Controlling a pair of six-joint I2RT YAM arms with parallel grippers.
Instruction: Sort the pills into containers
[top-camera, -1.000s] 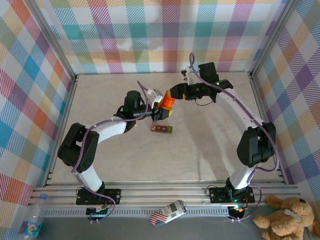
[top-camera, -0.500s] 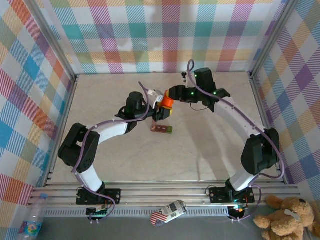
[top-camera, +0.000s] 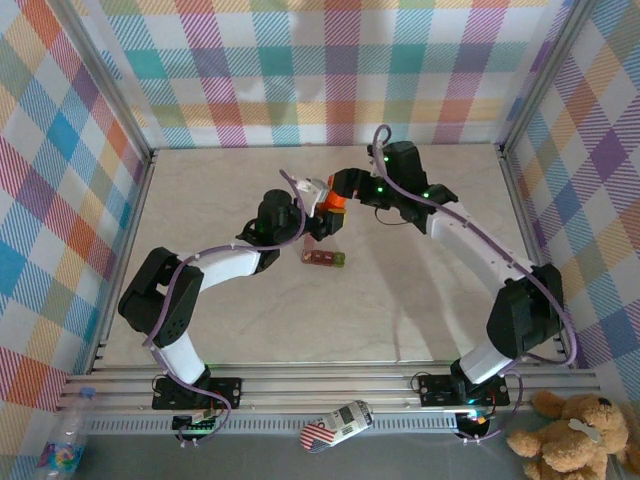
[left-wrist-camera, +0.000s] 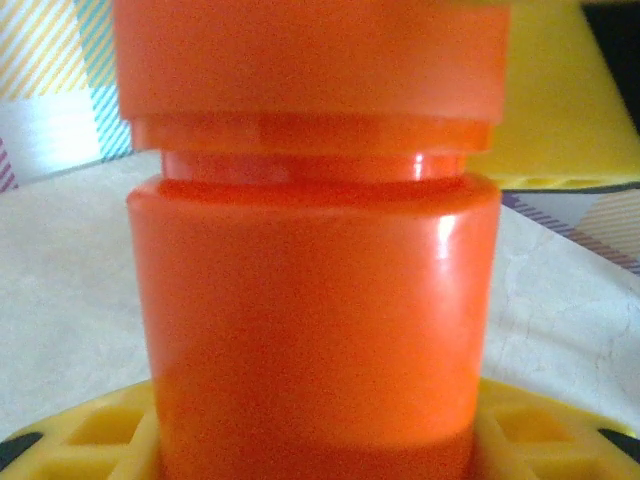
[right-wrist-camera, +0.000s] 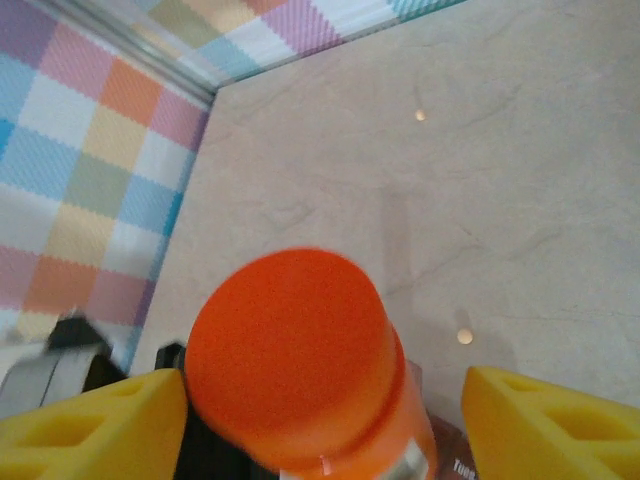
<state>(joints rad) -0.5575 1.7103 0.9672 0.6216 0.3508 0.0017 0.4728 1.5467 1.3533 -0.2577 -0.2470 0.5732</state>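
Observation:
An orange cylindrical bottle (top-camera: 331, 206) with its orange cap (right-wrist-camera: 285, 350) on is held off the table at mid-back. My left gripper (top-camera: 320, 222) is shut on the bottle's body (left-wrist-camera: 315, 330), with yellow pads (left-wrist-camera: 90, 430) at either side. My right gripper (right-wrist-camera: 320, 400) is open around the cap, and a clear gap shows on the side of its right pad (right-wrist-camera: 550, 425). The containers (top-camera: 325, 258), a small red-brown strip with a green end, lie on the table just in front of the bottle. Two small pale round specks that look like pills (right-wrist-camera: 465, 336) rest on the table beyond.
Plaid walls and metal rails (top-camera: 130, 190) enclose the beige table (top-camera: 420, 290). Both arms meet over the middle back of the table. Off the table in front lie a teddy bear (top-camera: 575, 430), a plastic bottle (top-camera: 65, 445) and a small flag-printed packet (top-camera: 335, 425).
My right gripper has opened its jaws around the bottle's cap and its wrist has shifted slightly left. The left arm has edged right, still gripping the bottle.

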